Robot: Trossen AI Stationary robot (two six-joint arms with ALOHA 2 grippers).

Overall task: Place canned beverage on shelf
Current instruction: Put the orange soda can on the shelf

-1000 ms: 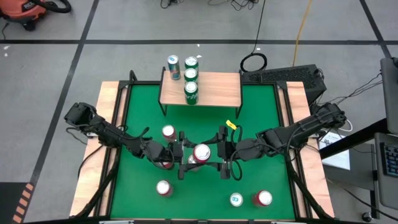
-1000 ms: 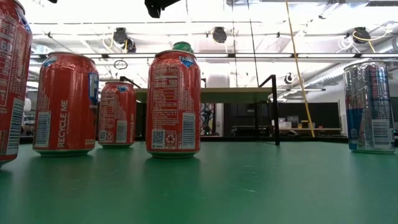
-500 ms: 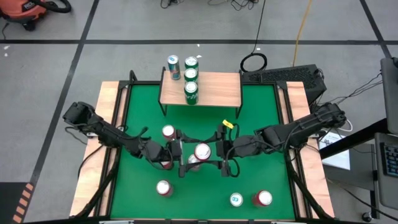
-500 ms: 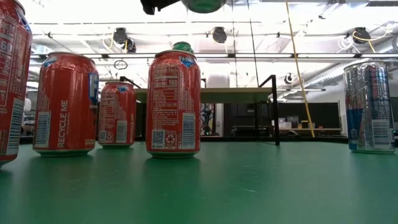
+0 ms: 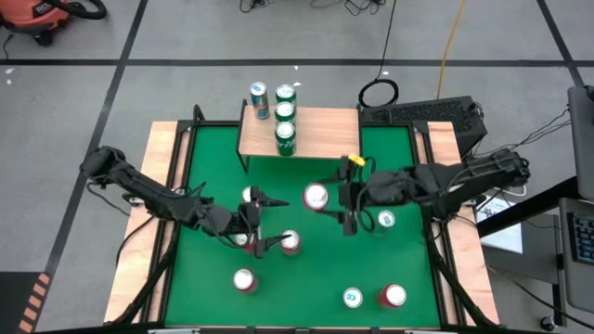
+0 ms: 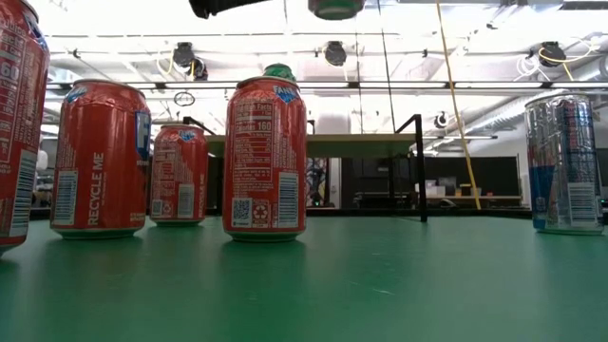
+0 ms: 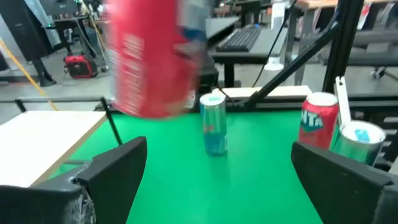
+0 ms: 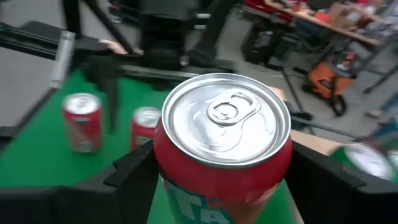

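Note:
My right gripper is shut on a red canned beverage with a silver top, in the air over the green table's middle, near-right of the shelf. The shelf's wooden top bears three green cans in a row, and a blue can shows by its far left corner. My left gripper stands open to the left of the held can, with nothing between its fingers. Beside its near finger a red can rests on the table. In the low view only the held can's underside shows. My right gripper pinches the red can's side wall, just below the top rim, between its two fingers. The fingers come about level from the table's right. The can stands upright in the hold, top up, lifted clear of the table.
More cans stand on the green table: two red and a green-topped one near the front edge, another under my right arm, and two red by my left gripper. Wooden rails edge the table.
The red can, which stood between both grippers, has gone up and toward the table's far right with my right gripper, closer to the shelf. My left gripper has drawn back toward the table's left edge, and the can is no longer between its fingers.

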